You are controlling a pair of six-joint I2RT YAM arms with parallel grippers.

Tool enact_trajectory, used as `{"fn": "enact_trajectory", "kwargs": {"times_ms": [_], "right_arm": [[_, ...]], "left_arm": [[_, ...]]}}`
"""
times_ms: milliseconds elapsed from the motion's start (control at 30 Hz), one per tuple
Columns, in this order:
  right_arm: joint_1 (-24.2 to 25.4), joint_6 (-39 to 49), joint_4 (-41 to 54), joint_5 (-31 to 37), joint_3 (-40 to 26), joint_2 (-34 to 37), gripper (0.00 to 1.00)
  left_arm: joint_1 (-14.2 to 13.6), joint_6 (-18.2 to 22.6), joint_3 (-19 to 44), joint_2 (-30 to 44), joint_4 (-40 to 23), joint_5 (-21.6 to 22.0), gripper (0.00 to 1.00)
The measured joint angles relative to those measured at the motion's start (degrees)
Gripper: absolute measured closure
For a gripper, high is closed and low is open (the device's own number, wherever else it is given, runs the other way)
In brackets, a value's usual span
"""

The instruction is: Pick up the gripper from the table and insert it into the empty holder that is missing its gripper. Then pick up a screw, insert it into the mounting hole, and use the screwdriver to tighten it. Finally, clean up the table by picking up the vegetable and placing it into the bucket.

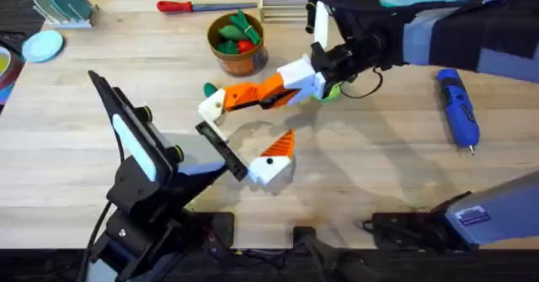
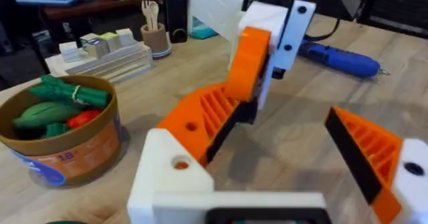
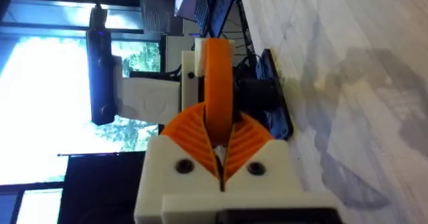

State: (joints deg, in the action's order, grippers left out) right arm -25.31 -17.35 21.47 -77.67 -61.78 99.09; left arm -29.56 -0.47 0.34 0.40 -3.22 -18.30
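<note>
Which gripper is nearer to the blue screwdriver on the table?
The right gripper, though neither is close. It is out over the middle of the table, near the bucket; the left gripper sits nearer the bases. The screwdriver lies far right.

1. This looks like a robot lab — two robot arms sit at a wooden table (image 1: 354, 172).
2. Tools lie there — a blue screwdriver (image 1: 457, 107) at right, a red-handled screwdriver (image 1: 187, 6) up top.
</note>
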Motion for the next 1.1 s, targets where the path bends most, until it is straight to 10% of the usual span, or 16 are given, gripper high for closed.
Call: {"fn": "enact_trajectory", "kwargs": {"times_ms": [1100], "right_arm": [[-0.32,10.15,9.01,1.31,0.00,0.02,0.993]], "left_arm": [[0.26,-0.09,0.00,0.02,0.02,-2.76,0.008]]}}
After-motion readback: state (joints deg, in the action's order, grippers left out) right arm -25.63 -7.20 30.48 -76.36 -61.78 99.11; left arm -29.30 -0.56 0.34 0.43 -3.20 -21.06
